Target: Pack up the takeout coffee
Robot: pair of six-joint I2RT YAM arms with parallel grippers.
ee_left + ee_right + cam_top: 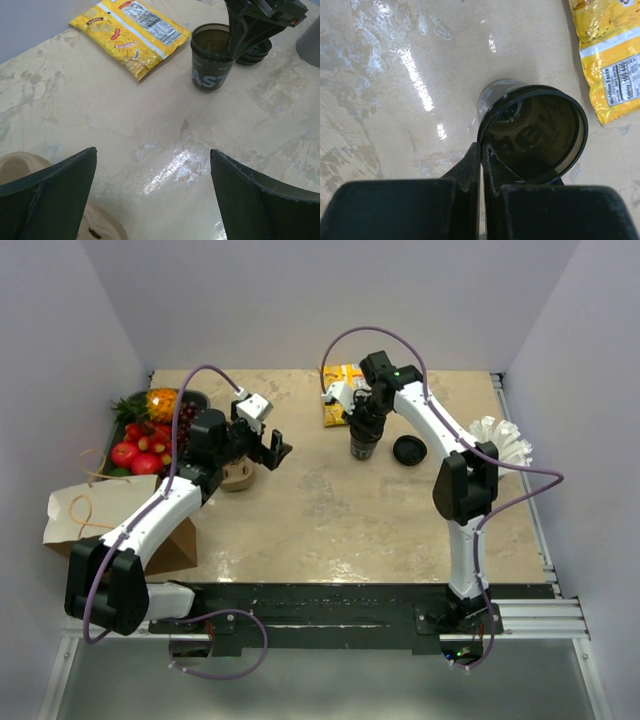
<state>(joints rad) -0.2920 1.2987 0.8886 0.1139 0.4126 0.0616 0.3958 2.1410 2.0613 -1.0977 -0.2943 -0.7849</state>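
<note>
The takeout coffee cup [362, 446] is a dark see-through cup, open-topped, standing at mid-table. Its black lid [410, 451] lies flat just to its right. My right gripper [482, 145] comes down on the cup [540, 130] and is shut on its rim, one finger inside the wall and one outside. In the left wrist view the cup [210, 70] shows with the right gripper [239, 42] on its rim. My left gripper [152, 152] stands open over bare table, with a brown pulp cup carrier [238, 476] right below and beside it.
A yellow snack bag [340, 392] lies behind the cup. A brown paper bag [110, 520] lies on its side at the front left, with a bowl of fruit [150, 430] behind it. White paper-wrapped straws [500, 440] sit at the right edge.
</note>
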